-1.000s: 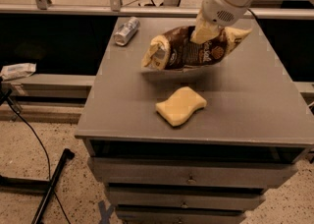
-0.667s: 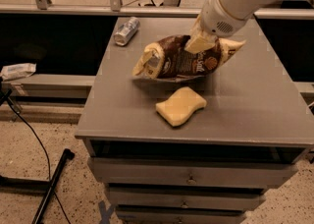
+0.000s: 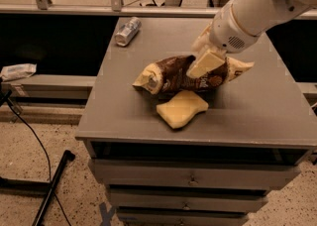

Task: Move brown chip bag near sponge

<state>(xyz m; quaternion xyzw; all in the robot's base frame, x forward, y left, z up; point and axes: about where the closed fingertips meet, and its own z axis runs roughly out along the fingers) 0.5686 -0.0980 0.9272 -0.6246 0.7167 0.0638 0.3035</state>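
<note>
The brown chip bag (image 3: 173,75) lies across the middle of the grey table (image 3: 124,111), dark brown with tan ends. My gripper (image 3: 207,62) comes in from the upper right and is opening at the bag's right half, letting go of it on the table. The pale-yellow sponge (image 3: 182,108) lies flat right in front of the bag, its far edge at the bag's lower edge. I cannot tell whether bag and sponge touch.
A silver can (image 3: 127,30) lies on its side at the table's far left corner. Drawers (image 3: 193,178) sit under the table top. A black cable (image 3: 29,136) and a stand leg run over the floor at the left.
My gripper has carried the bag down and toward the front of the table, so the bag now sits just behind the sponge. The sponge and the can have not moved.
</note>
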